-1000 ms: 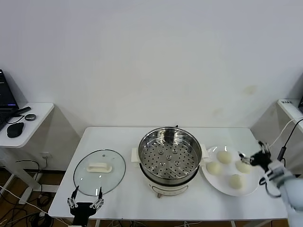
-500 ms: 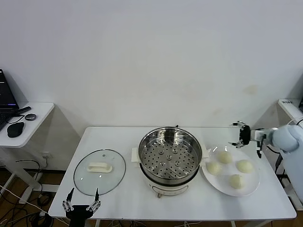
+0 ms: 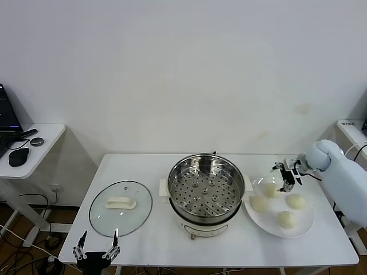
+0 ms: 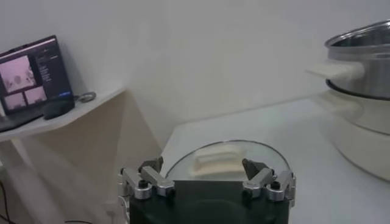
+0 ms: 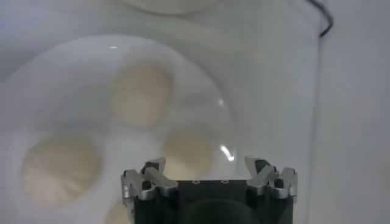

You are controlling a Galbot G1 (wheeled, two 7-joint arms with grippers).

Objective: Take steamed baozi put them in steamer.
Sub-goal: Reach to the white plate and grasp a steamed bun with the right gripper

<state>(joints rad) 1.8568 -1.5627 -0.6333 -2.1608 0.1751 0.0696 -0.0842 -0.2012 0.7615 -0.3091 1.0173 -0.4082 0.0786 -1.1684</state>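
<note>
Right claw [image 3: 285,175] swings in over plate [image 3: 307,220], wide open above rear baozi [image 3: 271,189]. Steamer [image 3: 206,189] empty beside plate. Best: centre over bun, drop straight, squeeze gently. Left claw [image 3: 94,254] open, idle at surface [image 3: 143,240] edge.

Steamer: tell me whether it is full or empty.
Empty. The steamer shows only its bare perforated tray; all four buns lie on the white plate, under the open right gripper.

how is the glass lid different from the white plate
The glass lid is see-through with a white handle on top; the white plate is opaque and plain. The lid lies bare on the steamer's left; the plate, on its right, holds four baozi. Both are round and rest on the table.
</note>
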